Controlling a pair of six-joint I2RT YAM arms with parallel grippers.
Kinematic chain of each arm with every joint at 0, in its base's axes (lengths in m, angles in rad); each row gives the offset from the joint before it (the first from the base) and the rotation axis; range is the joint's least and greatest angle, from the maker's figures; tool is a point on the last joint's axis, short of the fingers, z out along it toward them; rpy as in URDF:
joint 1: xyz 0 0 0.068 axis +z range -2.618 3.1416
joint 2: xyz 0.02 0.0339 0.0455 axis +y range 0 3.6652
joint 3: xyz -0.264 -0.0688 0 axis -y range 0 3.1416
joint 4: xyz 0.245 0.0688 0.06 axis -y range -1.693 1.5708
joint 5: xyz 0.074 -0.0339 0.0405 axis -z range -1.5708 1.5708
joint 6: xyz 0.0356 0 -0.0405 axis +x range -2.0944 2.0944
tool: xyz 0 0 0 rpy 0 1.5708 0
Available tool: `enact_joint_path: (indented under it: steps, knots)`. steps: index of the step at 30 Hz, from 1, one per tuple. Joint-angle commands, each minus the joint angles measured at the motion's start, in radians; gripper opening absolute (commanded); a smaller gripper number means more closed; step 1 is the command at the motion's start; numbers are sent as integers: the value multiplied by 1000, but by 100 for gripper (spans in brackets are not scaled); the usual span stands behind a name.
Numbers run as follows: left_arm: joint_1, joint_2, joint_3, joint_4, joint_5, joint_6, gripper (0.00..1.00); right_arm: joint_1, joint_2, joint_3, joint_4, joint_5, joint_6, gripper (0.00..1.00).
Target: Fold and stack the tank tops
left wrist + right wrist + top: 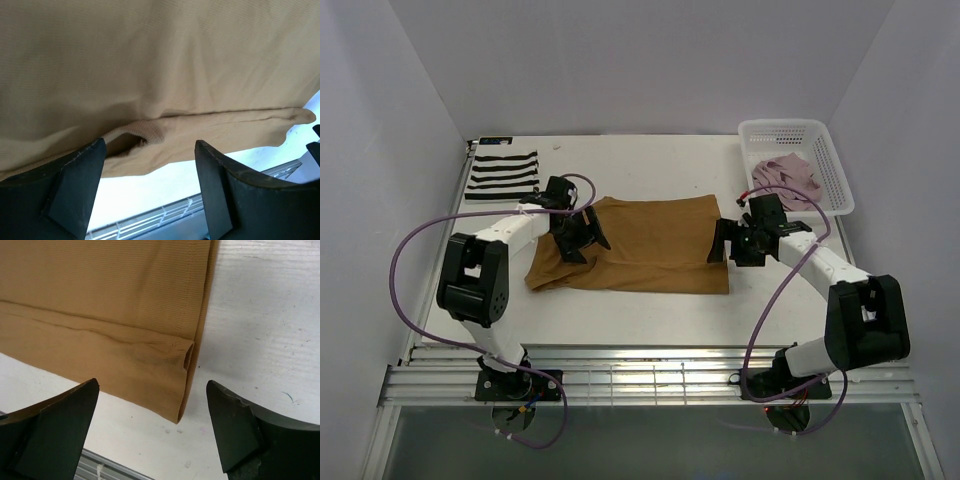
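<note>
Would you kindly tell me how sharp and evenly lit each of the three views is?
Top external: even light, sharp, tan top casting little shadow. Left wrist: cloth slightly soft, fingers dark against the bright table. Right wrist: weave crisp, soft shadow on the table.

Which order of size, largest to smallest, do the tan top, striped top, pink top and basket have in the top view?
1. tan top
2. basket
3. striped top and pink top: nearly alike, not ranked.
</note>
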State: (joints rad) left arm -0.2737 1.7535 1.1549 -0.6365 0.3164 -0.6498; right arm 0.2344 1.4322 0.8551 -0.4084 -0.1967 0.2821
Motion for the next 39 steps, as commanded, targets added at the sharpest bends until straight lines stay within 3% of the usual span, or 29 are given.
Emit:
enact_joint_path:
  steps: [1, 3, 11, 17, 24, 35, 39]
  knots:
    - [5, -107, 22, -38, -5, 22, 87, -4, -81, 41, 22, -56, -29, 96]
    - [5, -152, 2, -57, -17, 18, 98, -3, -130, 21, 23, -72, -40, 90]
    - [14, -457, -145, -198, -191, -59, 98, 37, -231, -62, 49, -167, -80, 90]
    - [44, -609, -339, -246, -257, -162, 98, 164, -198, -79, 109, -170, -75, 90]
    - [74, -620, -432, -177, -295, -175, 98, 217, -96, -57, 134, -149, -66, 90]
    - [183, -523, -399, -91, -396, -136, 98, 217, -52, -57, 146, -121, -75, 90]
    - [225, -497, -374, -34, -355, -108, 98, 215, -53, -59, 146, -103, -83, 90]
